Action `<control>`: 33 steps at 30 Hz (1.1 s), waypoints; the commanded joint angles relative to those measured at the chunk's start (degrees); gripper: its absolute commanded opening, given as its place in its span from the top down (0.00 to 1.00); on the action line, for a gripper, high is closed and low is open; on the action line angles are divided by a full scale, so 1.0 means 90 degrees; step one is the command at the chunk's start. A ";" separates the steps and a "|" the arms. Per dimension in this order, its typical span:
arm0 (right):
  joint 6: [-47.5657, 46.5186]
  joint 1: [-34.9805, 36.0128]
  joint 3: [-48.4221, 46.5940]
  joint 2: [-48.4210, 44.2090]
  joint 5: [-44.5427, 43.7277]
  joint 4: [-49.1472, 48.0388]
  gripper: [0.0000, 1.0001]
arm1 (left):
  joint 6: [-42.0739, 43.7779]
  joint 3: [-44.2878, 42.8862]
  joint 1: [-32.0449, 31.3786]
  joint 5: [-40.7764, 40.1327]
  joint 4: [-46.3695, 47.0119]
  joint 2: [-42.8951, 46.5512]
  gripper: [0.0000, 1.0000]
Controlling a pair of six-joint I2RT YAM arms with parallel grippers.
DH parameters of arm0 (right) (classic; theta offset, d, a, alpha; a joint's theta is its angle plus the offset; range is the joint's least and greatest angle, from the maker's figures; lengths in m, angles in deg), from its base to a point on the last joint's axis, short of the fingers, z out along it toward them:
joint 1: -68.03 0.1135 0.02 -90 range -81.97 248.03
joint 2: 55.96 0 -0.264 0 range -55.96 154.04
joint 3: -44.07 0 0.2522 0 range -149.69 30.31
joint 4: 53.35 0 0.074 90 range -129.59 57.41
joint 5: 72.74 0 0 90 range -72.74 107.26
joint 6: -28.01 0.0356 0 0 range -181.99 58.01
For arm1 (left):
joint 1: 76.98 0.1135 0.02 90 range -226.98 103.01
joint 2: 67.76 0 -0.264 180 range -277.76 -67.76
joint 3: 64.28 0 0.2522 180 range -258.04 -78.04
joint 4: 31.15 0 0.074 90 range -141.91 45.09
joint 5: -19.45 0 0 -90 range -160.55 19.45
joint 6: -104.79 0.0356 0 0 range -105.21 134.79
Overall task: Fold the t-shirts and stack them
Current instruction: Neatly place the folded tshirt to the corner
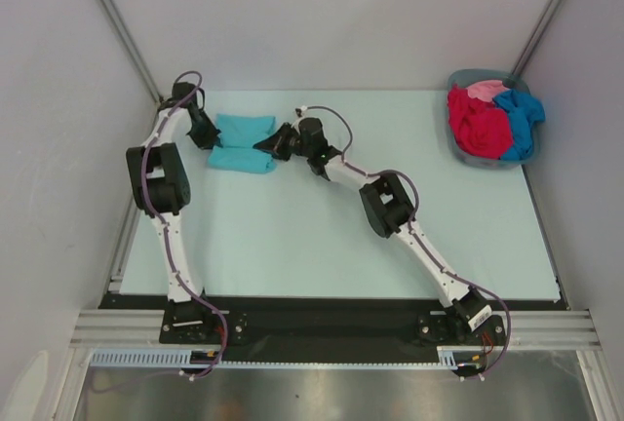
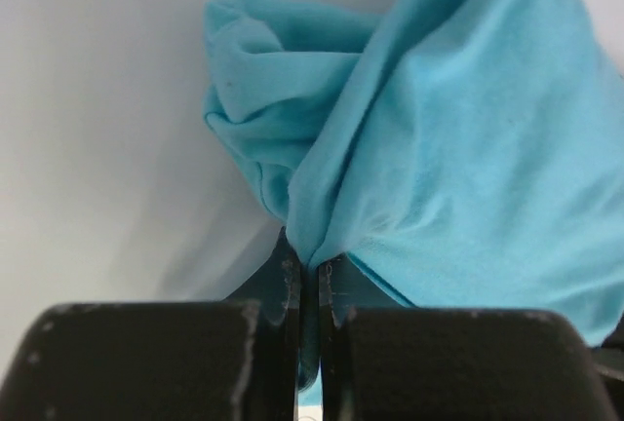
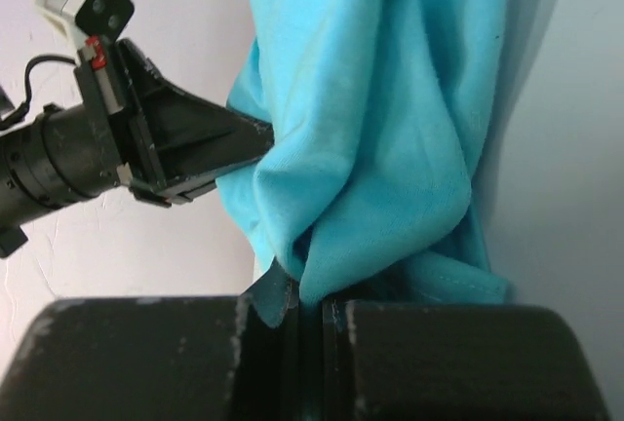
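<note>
The left pincer [image 2: 309,270] is clamping the teal tee [image 1: 242,140] at its left end; the right pincer [image 3: 310,294] is clamping the right end. The tee is lying bunched, apparently part-folded, on the surface [image 1: 322,236], far left. The other tees [image 1: 475,124] are sitting in the basket [image 1: 485,163].

Top external: looks down from high behind the near edge, far off, taking in the whole table [image 1: 292,236]. Wrist views: face inward from left and right, very near, sharing the teal t-shirt [image 3: 390,99].
</note>
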 commanded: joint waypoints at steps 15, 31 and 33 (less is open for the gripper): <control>0.0017 0.0057 0.0207 -0.0264 0.0393 -0.0656 0.41 | 0.0146 0.0050 0.0780 -0.1533 -0.0254 0.0599 0.38; -0.0861 -0.0139 0.0960 -0.1163 0.0384 -0.0071 0.38 | 0.0185 0.0547 0.0438 -0.1485 0.0038 0.1380 0.00; -0.1067 -0.0207 0.1018 -0.1426 0.0326 0.0318 0.38 | 0.0146 0.0577 0.0331 -0.1378 0.0077 0.1574 0.00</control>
